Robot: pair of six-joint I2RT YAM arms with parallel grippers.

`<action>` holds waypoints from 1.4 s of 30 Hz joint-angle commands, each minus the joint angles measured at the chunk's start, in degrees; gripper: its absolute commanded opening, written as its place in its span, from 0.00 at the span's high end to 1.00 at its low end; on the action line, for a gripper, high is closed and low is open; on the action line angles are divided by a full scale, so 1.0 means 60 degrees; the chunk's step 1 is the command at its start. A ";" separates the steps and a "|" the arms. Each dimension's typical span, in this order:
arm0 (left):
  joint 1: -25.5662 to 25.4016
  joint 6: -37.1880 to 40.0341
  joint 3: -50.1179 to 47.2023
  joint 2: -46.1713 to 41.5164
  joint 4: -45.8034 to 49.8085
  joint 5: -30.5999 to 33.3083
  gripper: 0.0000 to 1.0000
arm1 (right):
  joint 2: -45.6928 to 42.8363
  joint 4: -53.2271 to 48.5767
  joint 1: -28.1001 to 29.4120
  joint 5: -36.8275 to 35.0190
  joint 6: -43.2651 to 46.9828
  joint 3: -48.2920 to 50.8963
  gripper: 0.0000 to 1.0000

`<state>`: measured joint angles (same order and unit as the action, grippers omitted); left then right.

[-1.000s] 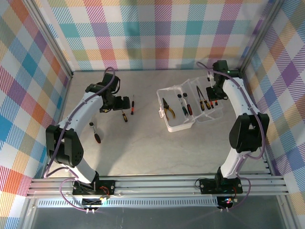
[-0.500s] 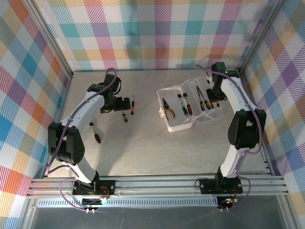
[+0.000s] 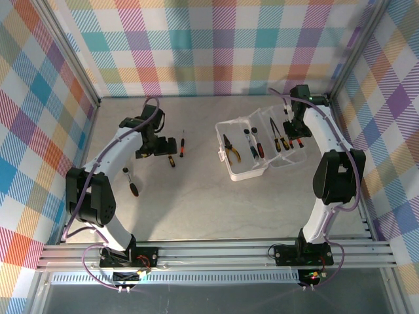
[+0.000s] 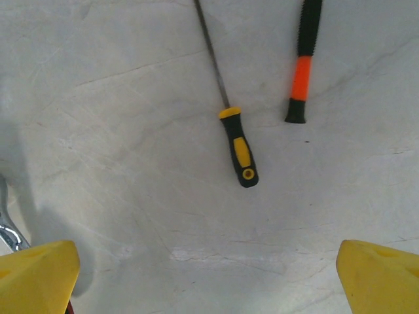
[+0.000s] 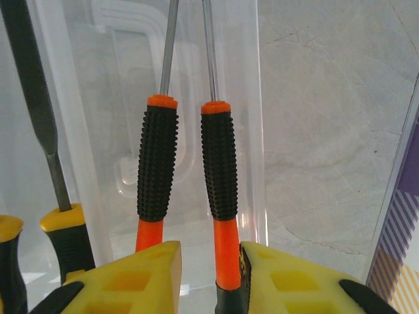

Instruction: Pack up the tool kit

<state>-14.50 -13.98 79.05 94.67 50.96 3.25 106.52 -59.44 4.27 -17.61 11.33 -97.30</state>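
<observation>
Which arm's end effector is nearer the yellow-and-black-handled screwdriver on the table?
Left. The left end effector hovers right by that yellow-and-black-handled screwdriver; the right end effector is far off, over the translucent white plastic case.

Left wrist view: left tool (image 4: 208, 281) fingertips (image 4: 36, 275) cropped at bottom corners; red-and-black screwdriver (image 4: 301, 65), yellow-and-black screwdriver (image 4: 237, 144) run off top edge; metal object (image 4: 6, 229) cut by left edge. Right wrist view: butt end of left red-and-black cased screwdriver hidden behind right tool (image 5: 211, 275).

Top external: table (image 3: 209, 209) overlooked from above-behind, far | wrists: aimed downward, close | shared with top: yellow-black screwdriver (image 4: 239, 147), case (image 5: 254, 98)
</observation>
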 commanded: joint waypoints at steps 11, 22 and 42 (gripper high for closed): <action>0.1988 -0.0946 -0.1767 -0.1260 0.0381 0.0417 0.00 | -0.2322 -0.0311 0.0874 0.2184 -0.0716 -0.0317 0.01; 0.3515 -0.1208 -0.2636 -0.0662 -0.0324 0.0477 0.00 | -0.3060 0.0060 0.2075 0.2666 -0.0835 0.1003 0.01; 0.4148 -0.1391 -0.1738 0.2000 -0.1223 0.0280 0.29 | -0.3100 -0.0027 0.2085 0.2461 -0.0878 0.1832 0.01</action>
<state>9.45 -21.65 67.09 104.92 44.49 5.96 89.41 -59.59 16.58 -3.57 6.63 -87.29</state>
